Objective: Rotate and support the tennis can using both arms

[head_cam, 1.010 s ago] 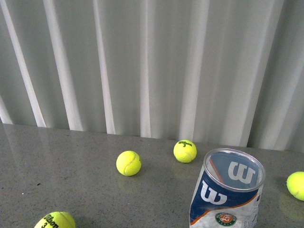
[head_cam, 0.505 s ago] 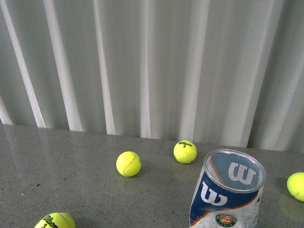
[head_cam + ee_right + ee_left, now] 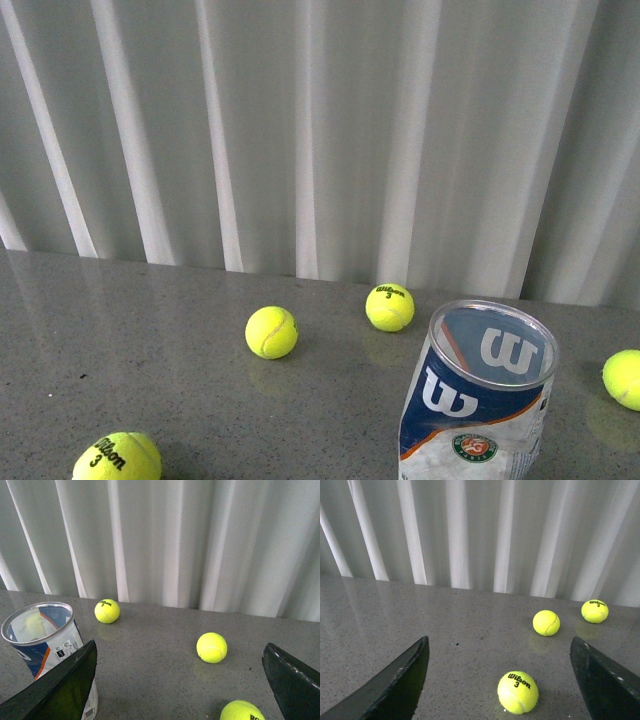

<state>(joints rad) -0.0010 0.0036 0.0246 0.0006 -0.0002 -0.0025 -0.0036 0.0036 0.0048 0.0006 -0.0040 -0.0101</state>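
While the front view cuts off the clear plastic, navy-labelled tennis can [image 3: 478, 398] at its base and shows neither arm, both wrist views show black jaws spread wide, holding nothing.

Probably a lab or test room: a bare grey speckled worktop [image 3: 150, 340], pale pleated curtains [image 3: 300, 130] along its far edge, tennis balls [image 3: 271, 332] scattered about.

Yellow-green tennis balls [image 3: 271, 332] scattered on grey table [image 3: 150, 340], pleated curtain [image 3: 320, 130] seemingly behind
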